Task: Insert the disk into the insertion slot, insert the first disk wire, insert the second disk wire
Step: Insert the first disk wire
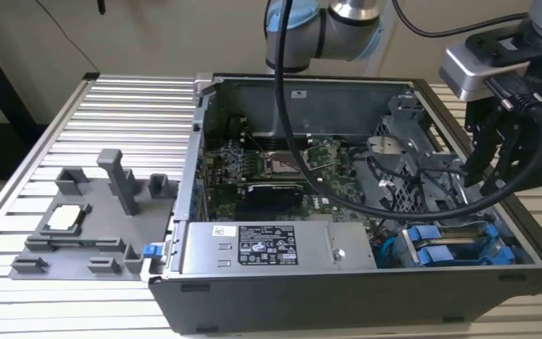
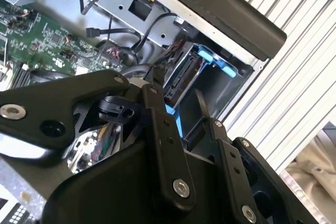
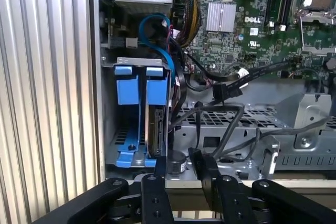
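**One gripper, jaws apart, above the drive-bay corner**

Item 1 — my gripper (image 1: 490, 176): it hangs over the PC case (image 1: 346, 296) at the exterior view's right. In both wrist views my jaws stand a moderate gap apart, and I can make out nothing clamped between them.

Item 2 — the disk (image 3: 156, 129): it stands on edge inside the insertion slot (image 3: 134, 60), clipped in its blue carrier. In the second wrist view the disk (image 2: 181, 77) shows through the gap between my fingers (image 2: 157, 93).

Item 3 — blue carrier tabs, two, side by side at the slot's mouth. The disk sits under the one nearer the motherboard (image 3: 247, 3).

Item 4 — a black connector (image 3: 227, 90) on its lead. It lies loose over the perforated metal cage (image 3: 236, 119), apart from the disk.

Item 5 — the power-supply box (image 1: 276, 247), just beside the slot.

Item 6 — a grey fixture tray (image 1: 82, 212) on the slatted table (image 1: 111, 106), outside the case at the exterior view's left.
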Controlling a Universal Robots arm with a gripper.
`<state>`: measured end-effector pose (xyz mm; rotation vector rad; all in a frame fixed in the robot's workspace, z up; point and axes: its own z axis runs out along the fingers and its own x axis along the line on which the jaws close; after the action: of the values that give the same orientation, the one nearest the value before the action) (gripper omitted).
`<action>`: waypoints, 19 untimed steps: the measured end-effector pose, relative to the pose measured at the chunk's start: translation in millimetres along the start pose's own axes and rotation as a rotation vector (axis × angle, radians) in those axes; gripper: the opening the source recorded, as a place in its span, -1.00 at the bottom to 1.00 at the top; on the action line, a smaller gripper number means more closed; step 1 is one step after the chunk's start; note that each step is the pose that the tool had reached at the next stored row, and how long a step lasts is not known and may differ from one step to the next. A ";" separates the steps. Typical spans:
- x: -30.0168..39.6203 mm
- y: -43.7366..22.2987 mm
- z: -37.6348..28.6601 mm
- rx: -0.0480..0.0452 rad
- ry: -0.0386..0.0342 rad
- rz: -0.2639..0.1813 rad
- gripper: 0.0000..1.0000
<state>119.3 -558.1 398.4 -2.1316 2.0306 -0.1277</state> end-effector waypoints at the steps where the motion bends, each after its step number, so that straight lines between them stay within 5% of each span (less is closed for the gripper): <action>1: -0.1 1.3 -0.2 -0.0004 -0.0011 -0.005 -0.19; 8: -1.6 4.2 1.5 -0.0001 -0.0131 -0.066 -0.19; 14: -3.0 6.5 4.8 0.0319 -0.0136 -0.085 -0.19; 19: -4.5 8.4 6.1 0.0357 -0.0127 -0.085 -0.19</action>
<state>112.1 -553.5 391.1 -2.1920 1.9163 -0.1611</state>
